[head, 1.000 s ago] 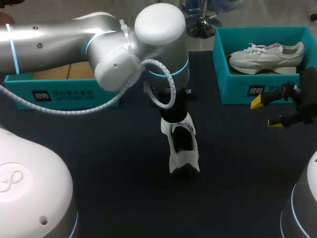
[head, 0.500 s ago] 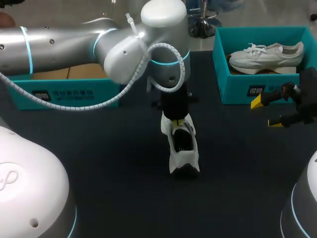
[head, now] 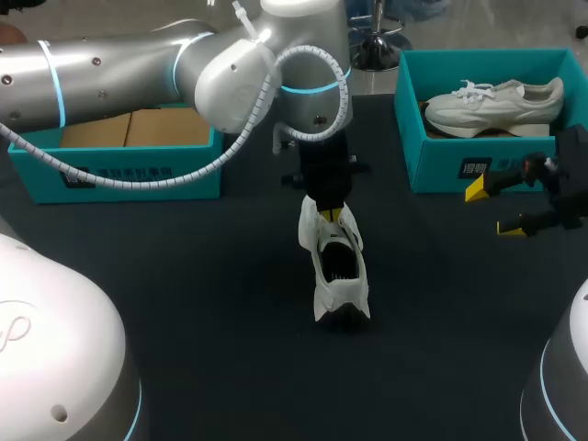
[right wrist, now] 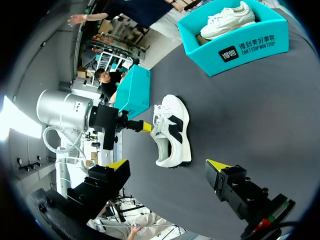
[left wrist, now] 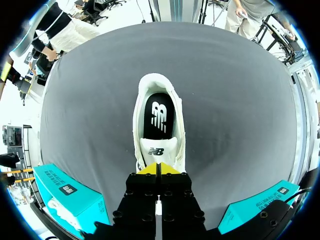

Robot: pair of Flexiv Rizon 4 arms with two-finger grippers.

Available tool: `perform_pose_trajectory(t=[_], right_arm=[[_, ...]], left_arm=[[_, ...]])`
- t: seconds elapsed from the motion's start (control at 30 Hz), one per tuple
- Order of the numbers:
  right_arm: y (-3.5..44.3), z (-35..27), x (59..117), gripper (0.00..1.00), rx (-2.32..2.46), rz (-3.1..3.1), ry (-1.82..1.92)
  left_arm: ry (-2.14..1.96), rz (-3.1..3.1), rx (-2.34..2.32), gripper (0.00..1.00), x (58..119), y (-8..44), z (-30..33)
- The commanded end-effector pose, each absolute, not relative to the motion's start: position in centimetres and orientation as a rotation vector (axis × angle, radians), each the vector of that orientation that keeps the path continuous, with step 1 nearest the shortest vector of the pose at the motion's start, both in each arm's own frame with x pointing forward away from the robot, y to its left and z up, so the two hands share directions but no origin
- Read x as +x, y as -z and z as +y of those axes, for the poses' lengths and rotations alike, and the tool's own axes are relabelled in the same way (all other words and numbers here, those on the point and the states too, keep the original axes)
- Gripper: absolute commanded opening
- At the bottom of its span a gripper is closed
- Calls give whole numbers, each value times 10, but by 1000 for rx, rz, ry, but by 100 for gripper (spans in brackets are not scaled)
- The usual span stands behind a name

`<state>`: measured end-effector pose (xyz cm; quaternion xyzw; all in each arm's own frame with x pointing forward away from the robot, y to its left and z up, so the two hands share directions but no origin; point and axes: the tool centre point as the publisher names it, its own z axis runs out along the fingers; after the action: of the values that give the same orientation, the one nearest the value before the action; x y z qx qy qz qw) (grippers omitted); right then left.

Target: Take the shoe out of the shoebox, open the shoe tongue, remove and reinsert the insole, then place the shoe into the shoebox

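1. The left gripper (left wrist: 159, 169) has its two yellow tips pressed together; they pinch the top of the soft white tongue (left wrist: 156, 150) of the shoe; in the head view this gripper (head: 329, 213) points down at the front end of the shoe's opening.
2. The white lace-up shoe with black side patches (head: 338, 271) stands on its sole near the middle of the dark cloth-covered table (head: 184, 303); its toe points away from the robot; the flat black insole with a white mark (left wrist: 159, 115) lies inside the shoe, just to the heel side of the pinched tongue.
3. The shiny silver left arm (head: 119, 64) comes in from the left and bends down over the shoe.
4. The right gripper (head: 493, 209) has its yellow tips wide apart and holds nothing; it hangs above the table, just in front of the open teal cardboard shoebox (head: 441, 165); in its own wrist view the right gripper (right wrist: 168, 165) looks at the shoe (right wrist: 172, 130) from the side, well apart from it.
5. A second white lace-up shoe (head: 491, 103) lies inside that shoebox.
6. Another open teal cardboard box (head: 138, 175) sits at the far left of the table, with brown paper inside.
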<state>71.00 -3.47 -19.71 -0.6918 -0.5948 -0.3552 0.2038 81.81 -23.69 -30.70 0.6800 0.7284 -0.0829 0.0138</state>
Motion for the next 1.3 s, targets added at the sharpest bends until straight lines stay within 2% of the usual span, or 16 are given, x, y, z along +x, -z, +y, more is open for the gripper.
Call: perform_pose_trajectory(t=[0.03, 0.33, 0.7, 1.3], right_arm=[[197, -34, 710, 100, -1934, -1659, 988], [197, -34, 710, 100, -1934, -1659, 988], [197, -34, 710, 100, -1934, -1659, 988], [197, -34, 710, 100, -1934, -1659, 988]], left_arm=[[283, 2278, 2119, 0, 816, 321, -240], [337, 2323, 2105, 0, 795, 334, -239], [234, 2444, 1863, 0, 802, 303, -227], [211, 2445, 1851, 0, 802, 302, -227]])
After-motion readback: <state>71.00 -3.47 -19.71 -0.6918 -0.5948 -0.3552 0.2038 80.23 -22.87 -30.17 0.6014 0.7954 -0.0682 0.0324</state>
